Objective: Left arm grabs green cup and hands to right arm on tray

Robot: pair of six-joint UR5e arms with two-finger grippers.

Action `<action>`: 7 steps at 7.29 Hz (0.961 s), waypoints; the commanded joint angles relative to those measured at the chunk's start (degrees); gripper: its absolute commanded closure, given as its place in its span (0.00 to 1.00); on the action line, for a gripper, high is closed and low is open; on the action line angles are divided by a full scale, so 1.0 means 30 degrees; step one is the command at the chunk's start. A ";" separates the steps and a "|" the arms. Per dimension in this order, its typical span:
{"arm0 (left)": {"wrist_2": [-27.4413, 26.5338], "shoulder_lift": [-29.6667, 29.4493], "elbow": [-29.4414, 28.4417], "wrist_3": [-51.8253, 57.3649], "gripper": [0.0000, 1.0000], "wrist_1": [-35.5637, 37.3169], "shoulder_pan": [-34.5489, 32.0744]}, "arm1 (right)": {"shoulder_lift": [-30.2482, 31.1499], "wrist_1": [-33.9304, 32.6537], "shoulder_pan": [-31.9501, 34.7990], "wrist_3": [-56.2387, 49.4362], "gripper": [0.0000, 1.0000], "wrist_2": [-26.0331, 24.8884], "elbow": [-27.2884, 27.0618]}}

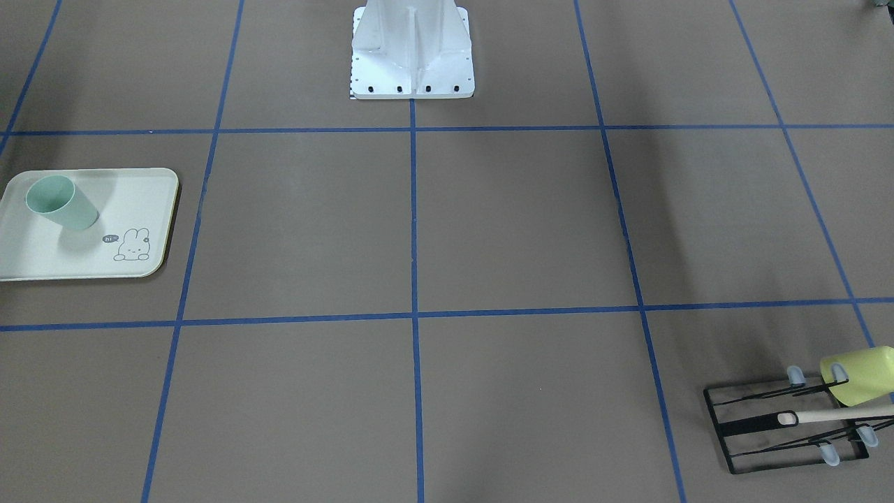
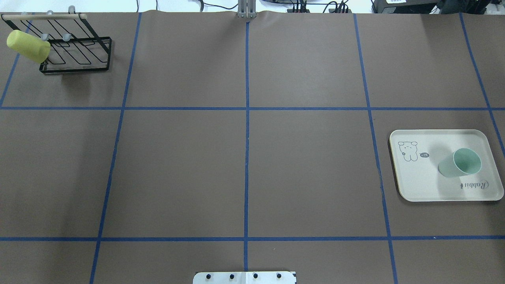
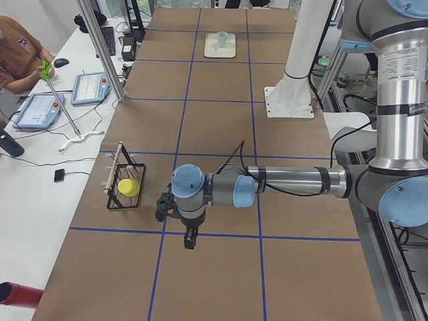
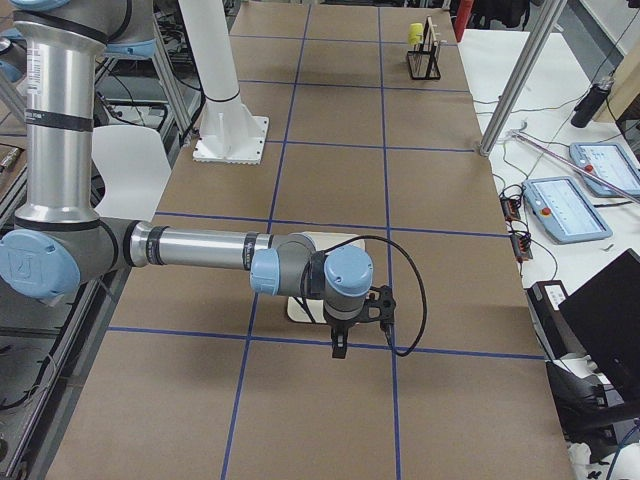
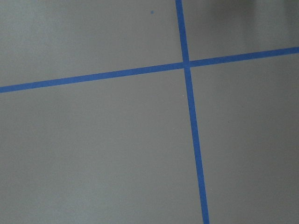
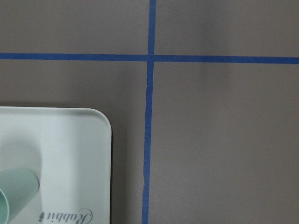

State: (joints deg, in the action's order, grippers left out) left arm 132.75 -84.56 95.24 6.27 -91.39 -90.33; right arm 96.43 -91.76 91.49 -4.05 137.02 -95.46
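Note:
The green cup (image 1: 61, 202) (image 2: 459, 162) stands mouth up on the cream tray (image 1: 42, 258) (image 2: 418, 185) on the robot's right side of the table. It also shows far off in the exterior left view (image 3: 221, 40), and at the lower left of the right wrist view (image 6: 14, 193) on the tray's corner (image 6: 70, 140). My left gripper (image 3: 189, 241) hangs high over the table's left part, away from the cup. My right gripper (image 4: 340, 348) hangs high beside the tray (image 4: 345, 240). Both grippers show only in the side views, so I cannot tell whether they are open or shut.
A black wire rack (image 2: 75, 51) (image 1: 789, 426) with a yellow-green cup (image 2: 27, 46) (image 1: 862, 374) on it stands at the far left corner. The white robot base (image 1: 412, 56) is at the table's near edge. An operator (image 3: 17, 53) sits at a side desk.

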 commanded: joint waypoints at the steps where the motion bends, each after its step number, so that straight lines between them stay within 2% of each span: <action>1: 0.0077 0.0002 -0.0018 -0.0011 0.00 0.0023 -0.0007 | -0.0035 0.0002 0.0031 0.0002 0.01 0.0030 0.0005; 7: 0.0077 0.0002 -0.0165 -0.0041 0.00 0.0023 0.0022 | -0.0123 0.0031 0.0060 0.0031 0.01 0.0528 -0.0025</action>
State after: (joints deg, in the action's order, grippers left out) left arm 132.98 -84.54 94.75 6.17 -91.32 -90.27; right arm 96.26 -91.70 91.61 -3.96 138.56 -95.53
